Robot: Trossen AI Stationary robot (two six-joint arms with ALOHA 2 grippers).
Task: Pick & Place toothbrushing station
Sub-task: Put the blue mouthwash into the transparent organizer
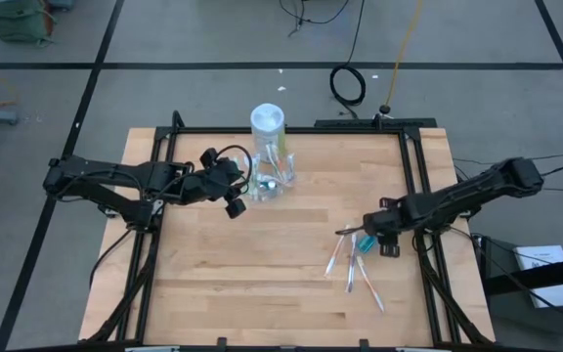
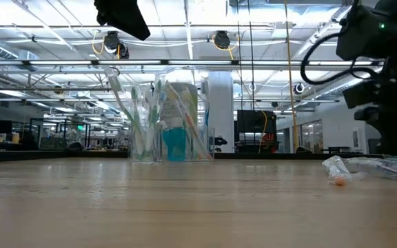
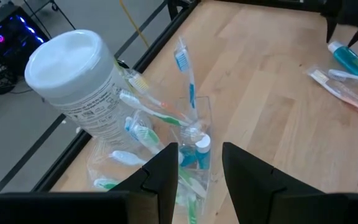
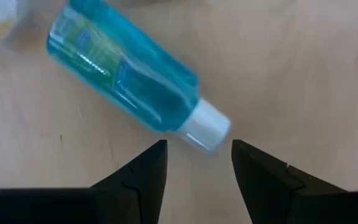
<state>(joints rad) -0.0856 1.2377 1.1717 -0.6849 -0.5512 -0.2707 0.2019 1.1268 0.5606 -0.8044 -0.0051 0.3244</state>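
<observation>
1. Wood tabletop on black frame, grey floor w/ black tape lines around; big bare area across the front and left-centre, most open room there.
2. L arm comes in from the left edge, R arm from the right edge, well apart from each other.
3. White canister, green label, upright at the back edge near centre; just beside it the clear cup holder, upright, w/ toothbrushes and a small blue bottle inside.
4. Left gripper just beside the holder's left side, above table level; fingers spread partway w/ a clear gap, pinching nothing. Wrist view looks down on the holder between the fingers; contact can't tell.
5. Right gripper low over the right half, near the right frame rail; fingers spread, gap clear, nothing held. Blue mouthwash bottle w/ white cap lies flat on the wood just ahead of the tips, not touching them.
6. Loose wrapped toothbrushes lie flat, fanned toward the front, beside that bottle.
7. Low view: holder and canister stand far back mid-table, wrapped items at right.
</observation>
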